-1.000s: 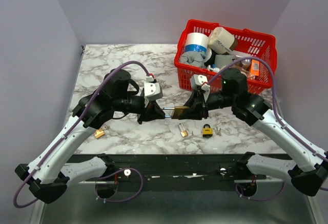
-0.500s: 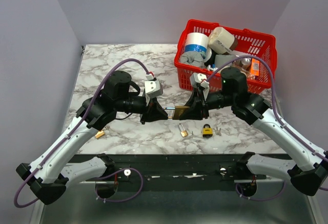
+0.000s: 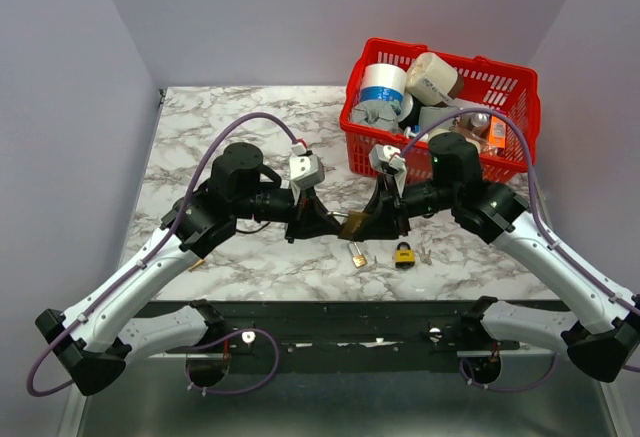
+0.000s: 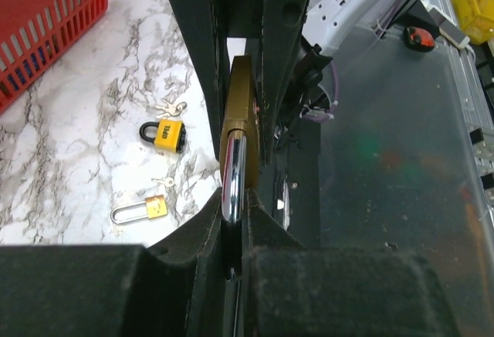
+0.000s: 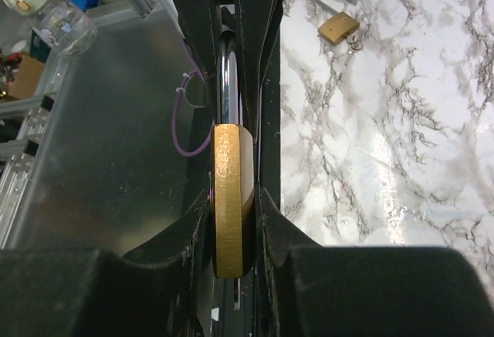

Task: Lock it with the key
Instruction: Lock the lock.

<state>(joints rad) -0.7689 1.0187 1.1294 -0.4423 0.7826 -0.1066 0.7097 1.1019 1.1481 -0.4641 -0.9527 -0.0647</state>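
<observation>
Your two arms rise from the near edge of the table (image 3: pixel 200 129) and fold inward. The forearms run low and close to level, so the wrists face each other over the middle. On the near side of your right end effector (image 3: pixel 368 225) a yellow lock (image 3: pixel 404 254) lies on the table with keys (image 4: pixel 171 109) beside it. A small brass lock (image 3: pixel 357 255) lies next to that, toward your left end effector (image 3: pixel 330 225).

The padlock (image 3: pixel 350 224) sits between the two end effectors. The left one is clamped on its steel shackle (image 4: pixel 234 175), with the brass body reaching out past the fingertips. The right one is clamped on the flat sides of the body, and the shackle points away from it.

You cannot tell from these views whether a key is in the padlock. Beyond the right end effector stands the red basket (image 3: pixel 512 82), holding tape rolls (image 3: pixel 382 82).
</observation>
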